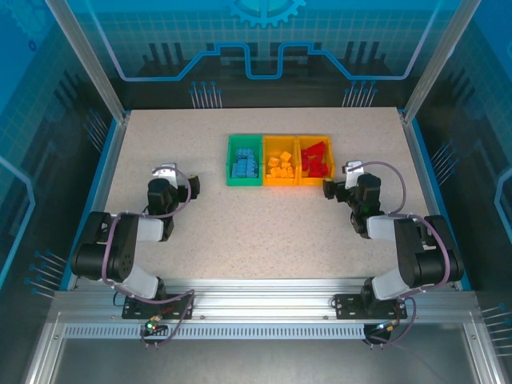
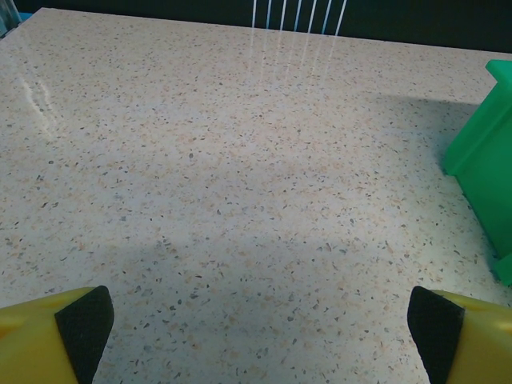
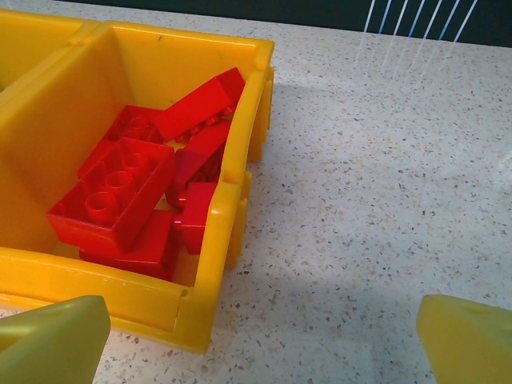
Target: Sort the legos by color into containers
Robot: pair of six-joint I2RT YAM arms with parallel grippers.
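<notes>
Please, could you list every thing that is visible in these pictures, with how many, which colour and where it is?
Table: one, speckled beige, under everything.
Green tray: one, green, left end of the joined row.
Middle tray: one, orange-yellow, centre of the row.
Right tray: one, orange-yellow, right end of the row.
Blue legos: several, count unclear, in the green tray.
Yellow legos: several, in the middle tray.
Red legos: several, piled in the right tray.
Left gripper: one, yellow, open, left of the green tray.
Right gripper: one, yellow, open, beside the right tray.
</notes>
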